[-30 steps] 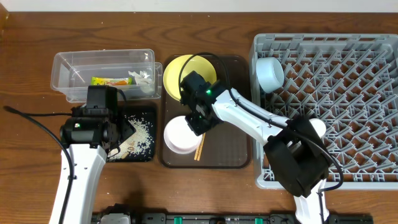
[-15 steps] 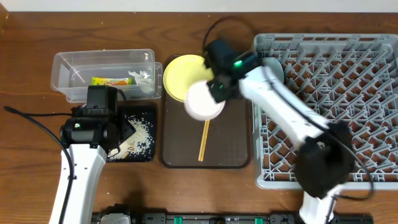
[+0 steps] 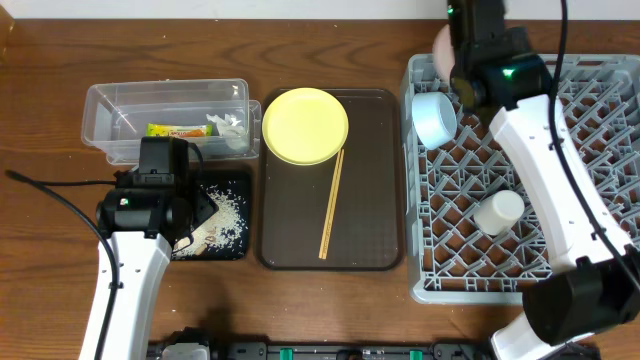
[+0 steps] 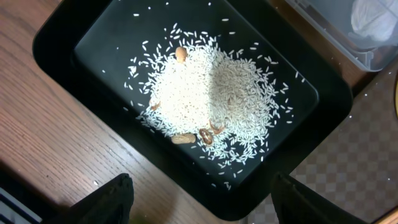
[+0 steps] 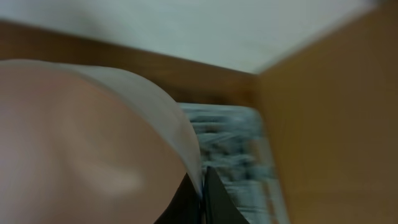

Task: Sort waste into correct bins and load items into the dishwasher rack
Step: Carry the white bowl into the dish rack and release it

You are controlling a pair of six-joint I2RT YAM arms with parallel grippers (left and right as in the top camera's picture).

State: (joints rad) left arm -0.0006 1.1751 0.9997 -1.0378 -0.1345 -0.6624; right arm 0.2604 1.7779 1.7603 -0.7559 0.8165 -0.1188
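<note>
My right gripper [image 3: 458, 60] is shut on the rim of the white-pinkish bowl [image 3: 443, 42], held high over the back left corner of the grey dishwasher rack [image 3: 560, 260]; the bowl fills the lower left of the right wrist view [image 5: 81, 143]. A light-blue bowl [image 3: 433, 117] and a small pale cup [image 3: 498, 211] sit in the rack. The yellow plate [image 3: 305, 124] and wooden chopsticks [image 3: 331, 205] lie on the brown tray [image 3: 375, 230]. The clear tub [image 3: 120, 100] holds the snack wrapper [image 3: 176, 130] and tissue [image 3: 230, 125]. My left gripper [image 4: 202, 202] is open above the black tray [image 4: 62, 43] of rice [image 4: 208, 96].
A few brown peanut-like bits [image 4: 183, 138] lie among the rice. The wooden table [image 3: 40, 250] surrounds everything. The clear tub's corner shows in the left wrist view [image 4: 348, 31].
My right arm lifted the white-pinkish bowl off the brown tray and swung it right and back, to above the rack's back left corner. The chopsticks shifted slightly. The left arm stayed still.
</note>
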